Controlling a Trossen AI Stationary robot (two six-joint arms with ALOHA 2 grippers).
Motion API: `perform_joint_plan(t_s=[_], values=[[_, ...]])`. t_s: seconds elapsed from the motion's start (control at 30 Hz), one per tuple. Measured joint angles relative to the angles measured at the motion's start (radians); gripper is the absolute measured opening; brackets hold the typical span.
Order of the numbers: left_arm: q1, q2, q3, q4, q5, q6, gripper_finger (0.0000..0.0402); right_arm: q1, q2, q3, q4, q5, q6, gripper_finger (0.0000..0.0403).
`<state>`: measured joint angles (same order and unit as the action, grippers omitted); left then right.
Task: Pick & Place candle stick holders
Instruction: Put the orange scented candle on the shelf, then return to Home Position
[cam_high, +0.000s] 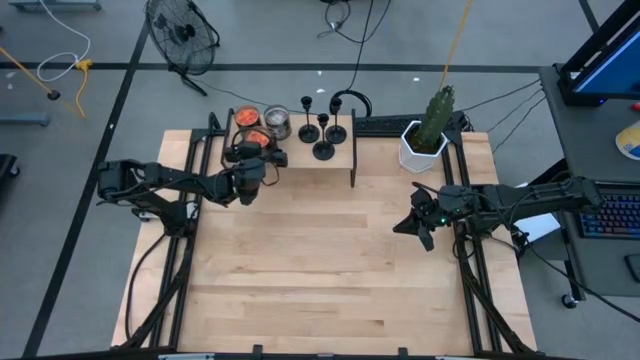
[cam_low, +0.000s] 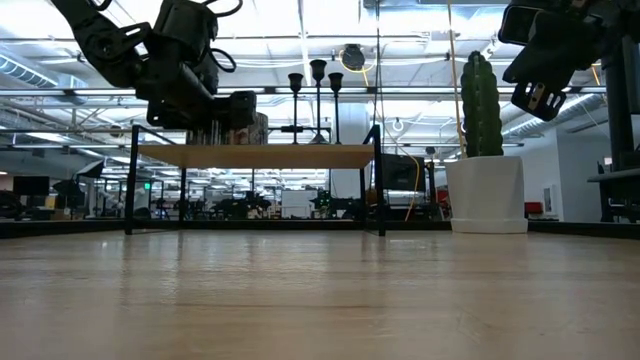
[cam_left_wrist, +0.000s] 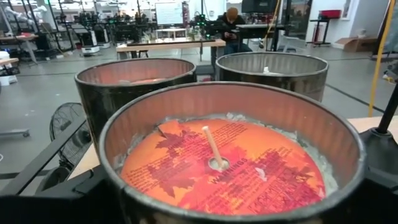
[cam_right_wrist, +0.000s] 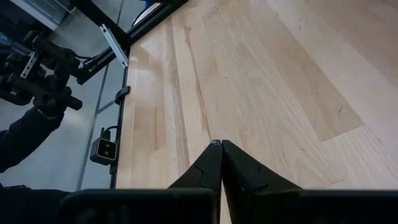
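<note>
Three black candle stick holders (cam_high: 323, 128) stand on their disc bases on a raised wooden shelf (cam_high: 300, 165) at the table's far edge; the low view shows their stems and cups (cam_low: 318, 75). My left gripper (cam_high: 258, 150) reaches level to the shelf's left end, its fingers spread on either side of an orange-filled jar (cam_left_wrist: 224, 162) that stands there. One holder's stem (cam_left_wrist: 388, 112) rises just right of that jar. My right gripper (cam_right_wrist: 216, 146) hangs shut and empty over the table's right side (cam_high: 425, 222). My left gripper has its fingers (cam_left_wrist: 37, 202) level at the two sides of the orange-filled jar's wall (cam_left_wrist: 112, 155), near the rim. The jar fills the gap between them. I cannot tell whether the fingers touch it. The jar stands upright on the shelf.
A second orange-filled jar (cam_high: 246, 117) and a silver can (cam_high: 277, 122) stand behind the near jar on the shelf. A cactus in a white pot (cam_high: 428, 135) stands at the table's far right. The wooden table (cam_high: 320, 260) lies bare in its middle. A person (cam_left_wrist: 231, 22) sits far off.
</note>
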<state>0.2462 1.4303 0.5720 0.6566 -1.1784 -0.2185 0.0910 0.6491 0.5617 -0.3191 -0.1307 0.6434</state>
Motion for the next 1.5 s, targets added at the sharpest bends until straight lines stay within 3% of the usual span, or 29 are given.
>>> perform_joint_plan(t_s=[0.37, 0.83, 1.07, 1.37, 1.5], values=[[0.000, 0.000, 0.000, 0.025, -0.001, 0.018, 0.0400, 0.000, 0.000, 0.000, 0.000, 0.000, 0.000, 0.0000], [-0.018, 0.000, 0.000, 0.288, -0.046, 0.298, 0.0400, 0.000, 0.000, 0.000, 0.000, 0.000, 0.000, 0.0000], [-0.048, 0.000, 0.001, 0.486, -0.105, 0.501, 0.0400, 0.000, 0.000, 0.000, 0.000, 0.000, 0.000, 0.0000], [-0.093, -0.042, 0.002, 0.893, -0.102, 0.883, 0.0399, 0.000, 0.000, 0.000, 0.000, 0.000, 0.000, 0.0000], [-0.161, -0.147, 0.012, 0.901, -0.116, 0.959, 0.0399, 0.000, 0.000, 0.000, 0.000, 0.000, -0.005, 0.0000]])
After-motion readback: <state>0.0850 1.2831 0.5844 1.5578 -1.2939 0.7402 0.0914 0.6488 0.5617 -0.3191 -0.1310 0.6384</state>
